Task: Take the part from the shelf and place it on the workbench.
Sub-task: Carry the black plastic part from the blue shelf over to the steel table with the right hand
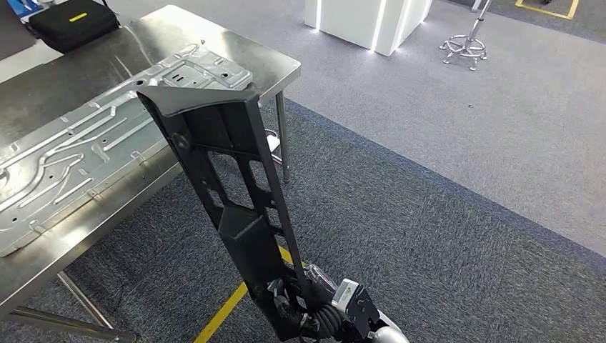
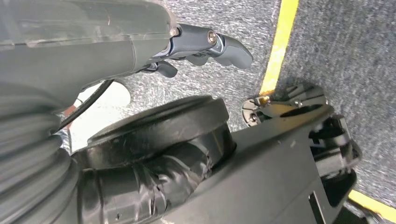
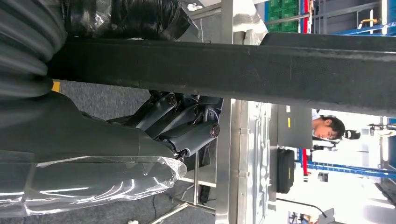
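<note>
Long black ribbed part, flared top end.

A stainless steel counter on thin metal legs is seen standing on grey carpeted floor. A large stamped metal panel is laid flat along the counter, reaching close to its near edge. A black case is set at the far end. A yellow line is marked on the floor.
</note>
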Robot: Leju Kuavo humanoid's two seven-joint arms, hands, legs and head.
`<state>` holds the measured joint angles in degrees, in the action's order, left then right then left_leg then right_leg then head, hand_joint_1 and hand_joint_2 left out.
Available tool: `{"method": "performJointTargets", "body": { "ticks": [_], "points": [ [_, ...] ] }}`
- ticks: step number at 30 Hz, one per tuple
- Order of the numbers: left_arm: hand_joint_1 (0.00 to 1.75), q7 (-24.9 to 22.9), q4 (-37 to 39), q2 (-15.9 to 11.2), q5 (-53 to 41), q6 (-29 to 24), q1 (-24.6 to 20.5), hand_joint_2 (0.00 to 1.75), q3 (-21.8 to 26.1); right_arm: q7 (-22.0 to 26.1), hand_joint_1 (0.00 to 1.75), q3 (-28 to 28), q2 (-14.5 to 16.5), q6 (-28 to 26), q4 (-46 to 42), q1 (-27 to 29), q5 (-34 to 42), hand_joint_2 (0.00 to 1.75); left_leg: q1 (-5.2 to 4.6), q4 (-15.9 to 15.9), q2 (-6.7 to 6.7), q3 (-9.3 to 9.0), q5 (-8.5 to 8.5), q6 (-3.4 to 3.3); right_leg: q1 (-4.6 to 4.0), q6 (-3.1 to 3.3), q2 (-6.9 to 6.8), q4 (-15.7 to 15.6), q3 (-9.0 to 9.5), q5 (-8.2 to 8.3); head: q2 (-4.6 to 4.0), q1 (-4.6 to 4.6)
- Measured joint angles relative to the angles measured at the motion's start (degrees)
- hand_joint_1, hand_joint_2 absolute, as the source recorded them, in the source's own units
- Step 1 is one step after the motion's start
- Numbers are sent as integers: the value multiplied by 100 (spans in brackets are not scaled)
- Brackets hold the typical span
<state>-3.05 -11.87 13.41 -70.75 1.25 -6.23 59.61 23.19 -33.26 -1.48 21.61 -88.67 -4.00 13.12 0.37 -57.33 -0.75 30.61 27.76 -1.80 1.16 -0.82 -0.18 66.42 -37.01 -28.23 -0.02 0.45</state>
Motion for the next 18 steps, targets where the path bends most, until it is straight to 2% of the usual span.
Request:
{"method": "performJointTargets", "body": {
  "ticks": [1, 2, 5, 7, 8, 10, 11, 12, 13, 15, 16, 17, 18],
  "points": [
    [0, 10, 0, 13, -13, 5, -2, 175, -2, -1, 175, 1, 10, -15, 6, -3, -18, 175, -7, -32, -12, 0, 38, 35, 1, 7, 8, -339, 162, 103, 1, 1],
    [0, 15, 0, 24, -23, 1, -3, 175, -3, -2, 175, 1, 21, -31, 14, -4, -33, 175, -14, -53, -22, 5, 69, 71, -3, 22, 16, -547, 262, 126, 1, 0],
    [0, 17, -1, 42, -27, -20, -7, 175, -6, -4, 175, 1, 62, -49, 31, -2, -63, 175, -15, -54, -29, -13, 128, 167, -26, 116, 24, -643, 326, 43, 1, -2],
    [0, 17, -1, 45, -26, -23, -12, 175, -8, -4, 175, 2, 86, -46, 32, -10, -69, 175, 1, -242, -9, 20, 215, 221, -15, 195, 16, -676, 413, 7, 1, 1],
    [0, 25, -1, 46, -23, -23, -16, 175, -9, -4, 175, 2, 101, -45, 32, -14, -71, 175, 6, -498, 1, 135, 312, 245, -9, 231, 6, -691, 469, -19, 1, 0],
    [0, 48, -2, 45, -16, -22, -41, 175, -9, -4, 175, 2, 119, -43, 38, -18, -73, 175, 9, -1261, 13, 572, 556, 278, -24, 273, -18, -695, 563, -101, 1, -2],
    [0, 61, -2, 45, -11, -22, -63, 175, -9, -4, 175, 2, 124, -42, 45, -16, -74, 175, 9, -1582, 14, 788, 606, 284, -33, 277, -27, -695, 617, -150, 1, 0],
    [0, 66, -2, 44, -9, -22, -82, 175, -9, -4, 175, 2, 126, -41, 54, -12, -76, 175, 8, -1728, 14, 927, 545, 282, -40, 278, -30, -695, 684, -205, 1, -1],
    [0, 67, -2, 44, -8, -22, -93, 175, -9, -4, 175, 2, 130, -41, 62, -11, -78, 175, 7, -1660, 16, 965, 361, 271, -44, 276, -28, -695, 764, -264, 1, 0],
    [0, 61, -2, 44, -10, -23, -80, 175, -9, -4, 175, 2, 143, -40, 72, -12, -79, 175, 1, -1054, 28, 810, -170, 228, -43, 259, -12, -704, 927, -393, 1, 3],
    [0, 60, 0, 45, -10, -24, -66, 175, -9, -4, 175, 2, 151, -40, 76, -18, -79, 175, -22, -771, 38, 716, -349, 202, -49, 235, -5, -714, 980, -447, 1, 3],
    [0, 59, 2, 45, -11, -23, -53, 175, -9, -4, 175, 2, 160, -38, 80, -23, -82, 175, -46, -541, 48, 626, -406, 168, -49, 204, -1, -736, 1006, -482, 2, -2],
    [0, 60, 3, 46, -10, -21, -46, 175, -9, -4, 175, 2, 168, -33, 84, -27, -85, 175, -71, -407, 56, 566, -353, 129, -50, 167, -2, -762, 1023, -492, 2, -7]
  ]
}}
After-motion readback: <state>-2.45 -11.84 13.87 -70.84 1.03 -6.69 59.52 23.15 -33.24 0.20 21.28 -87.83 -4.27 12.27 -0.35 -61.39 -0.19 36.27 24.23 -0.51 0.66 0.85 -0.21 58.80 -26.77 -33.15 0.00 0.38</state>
